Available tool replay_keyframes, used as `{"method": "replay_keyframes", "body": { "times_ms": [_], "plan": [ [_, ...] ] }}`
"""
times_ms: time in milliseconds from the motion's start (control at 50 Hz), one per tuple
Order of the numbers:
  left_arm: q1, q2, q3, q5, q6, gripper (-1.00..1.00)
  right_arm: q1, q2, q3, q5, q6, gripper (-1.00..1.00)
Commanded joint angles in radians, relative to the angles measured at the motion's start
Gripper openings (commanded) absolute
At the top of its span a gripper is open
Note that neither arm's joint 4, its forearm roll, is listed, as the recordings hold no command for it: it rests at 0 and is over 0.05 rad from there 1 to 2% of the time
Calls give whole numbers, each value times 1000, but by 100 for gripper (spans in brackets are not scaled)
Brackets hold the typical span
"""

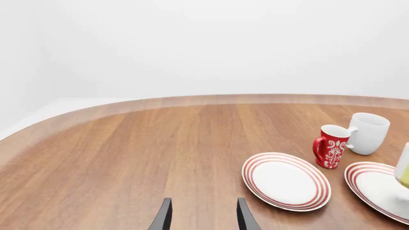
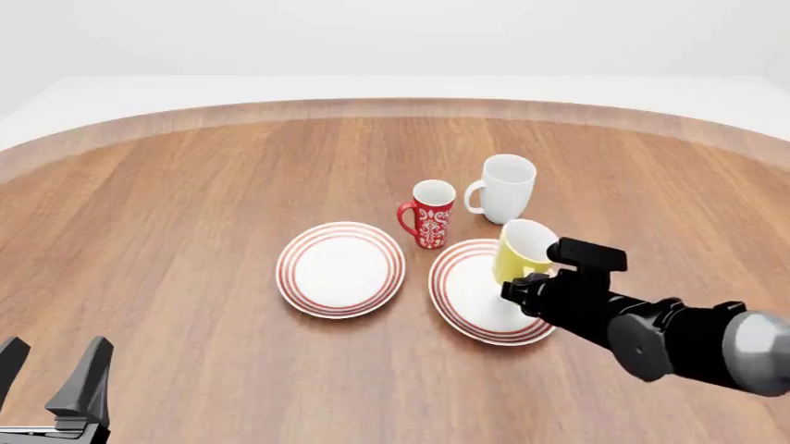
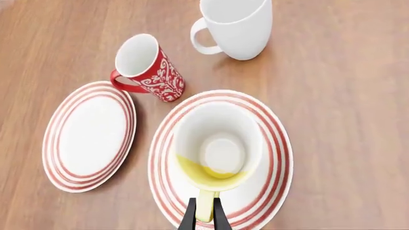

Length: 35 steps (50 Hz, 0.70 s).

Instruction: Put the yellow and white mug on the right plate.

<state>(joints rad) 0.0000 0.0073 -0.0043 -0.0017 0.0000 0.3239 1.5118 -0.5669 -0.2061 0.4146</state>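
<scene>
Mug (image 3: 219, 148) hangs by its handle in your right hand (image 3: 204, 213), tilted over the right plate (image 3: 276, 143), so lower it straight, level it until the base touches, then release, while your left hand (image 1: 203, 215) idles wide.

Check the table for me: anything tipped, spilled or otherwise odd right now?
Only the glossy yellow and white mug is off upright: it tilts over the right red-ringed white plate, its handle pinched in the right gripper. The red patterned mug, the larger white mug and the left plate look undisturbed.
</scene>
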Motion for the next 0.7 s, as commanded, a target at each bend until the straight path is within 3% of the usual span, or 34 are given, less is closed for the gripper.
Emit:
{"method": "replay_keyframes", "body": {
  "times_ms": [20,180,560,580,700],
  "plan": [
    [0,0,0,0,0,100,4,81,27,-80,26,-100],
    [0,0,0,0,0,100,23,116,61,-125,44,-100],
    [0,0,0,0,0,100,1,109,39,-93,25,-100],
    [0,0,0,0,0,100,4,105,38,-88,25,100],
    [0,0,0,0,0,100,10,52,29,-45,15,100]
  ]
}}
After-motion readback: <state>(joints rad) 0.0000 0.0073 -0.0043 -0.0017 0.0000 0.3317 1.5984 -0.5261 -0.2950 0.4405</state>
